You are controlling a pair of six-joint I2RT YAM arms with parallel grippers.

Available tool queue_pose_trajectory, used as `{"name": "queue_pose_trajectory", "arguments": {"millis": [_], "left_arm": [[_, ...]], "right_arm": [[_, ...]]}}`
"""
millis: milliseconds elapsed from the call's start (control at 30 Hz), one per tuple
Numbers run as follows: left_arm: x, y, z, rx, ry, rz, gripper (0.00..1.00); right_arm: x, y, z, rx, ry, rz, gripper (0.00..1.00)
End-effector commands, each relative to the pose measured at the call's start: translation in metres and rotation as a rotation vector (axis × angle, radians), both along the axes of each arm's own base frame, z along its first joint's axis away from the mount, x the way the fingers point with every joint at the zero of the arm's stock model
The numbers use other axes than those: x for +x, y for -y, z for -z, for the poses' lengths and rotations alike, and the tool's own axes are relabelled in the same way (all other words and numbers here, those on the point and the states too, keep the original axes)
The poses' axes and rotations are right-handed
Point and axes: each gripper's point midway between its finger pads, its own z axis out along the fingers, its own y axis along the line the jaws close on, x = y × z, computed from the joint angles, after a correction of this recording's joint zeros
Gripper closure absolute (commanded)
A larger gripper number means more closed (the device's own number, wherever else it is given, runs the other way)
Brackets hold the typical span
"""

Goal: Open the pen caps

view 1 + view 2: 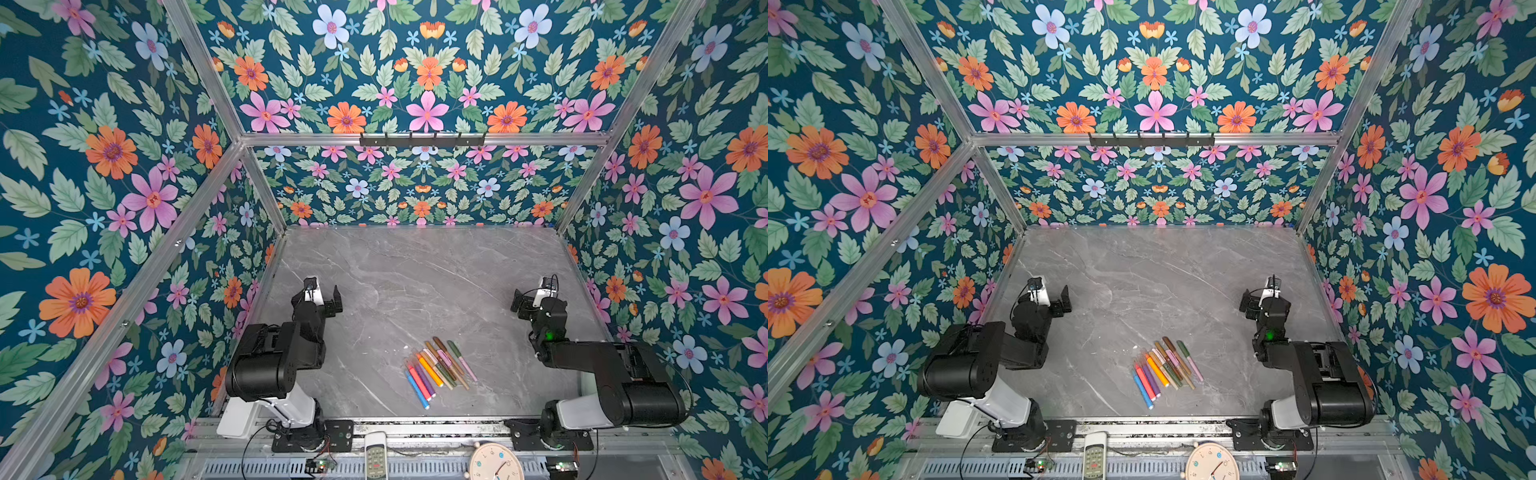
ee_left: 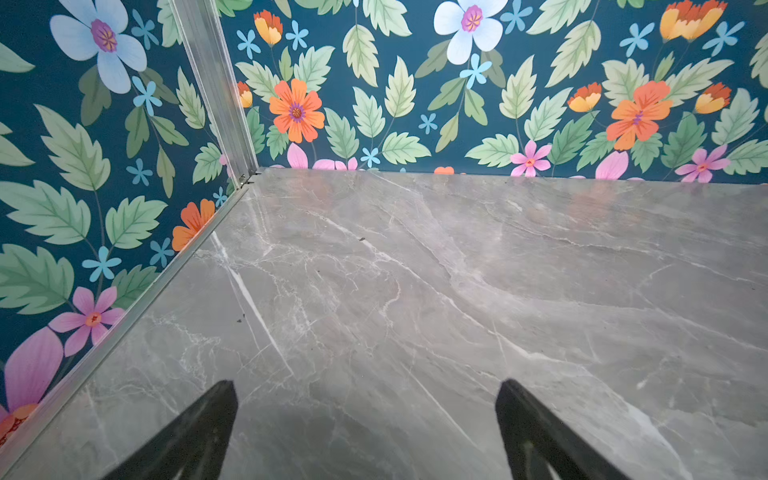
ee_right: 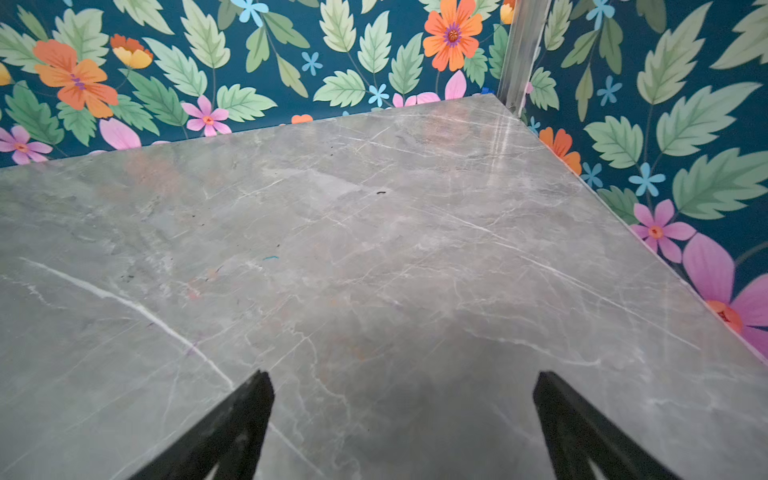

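Lying in tight fan, pens [image 1: 432,370] are seen at 5 o'clock of grey marble surface [image 1: 415,282] in both top views, axes run 11-to-5 o'clock. Pen caps [image 1: 454,348] are seated on ends toward 11 o'clock, as far as can be told. Left fingers [image 2: 208,424] are spread wide at 9 o'clock over bare surface. Right fingers [image 3: 241,419] are spread wide at 3 o'clock. Both are set well apart from pens.
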Motion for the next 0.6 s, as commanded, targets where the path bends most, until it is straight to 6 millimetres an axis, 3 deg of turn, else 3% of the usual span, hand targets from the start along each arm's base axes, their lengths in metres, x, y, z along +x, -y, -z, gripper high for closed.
{"name": "queue_pose_trajectory", "arguments": {"millis": [0, 567], "left_arm": [[0.0006, 0.0008, -0.0037, -0.003, 0.014, 0.004, 0.00], [0.0013, 0.0000, -0.0033, 0.002, 0.011, -0.002, 0.00]], "right_arm": [[0.0017, -0.0114, -0.0057, -0.034, 0.026, -0.060, 0.01], [0.0040, -0.0137, -0.0032, -0.014, 0.006, -0.086, 0.01]]}}
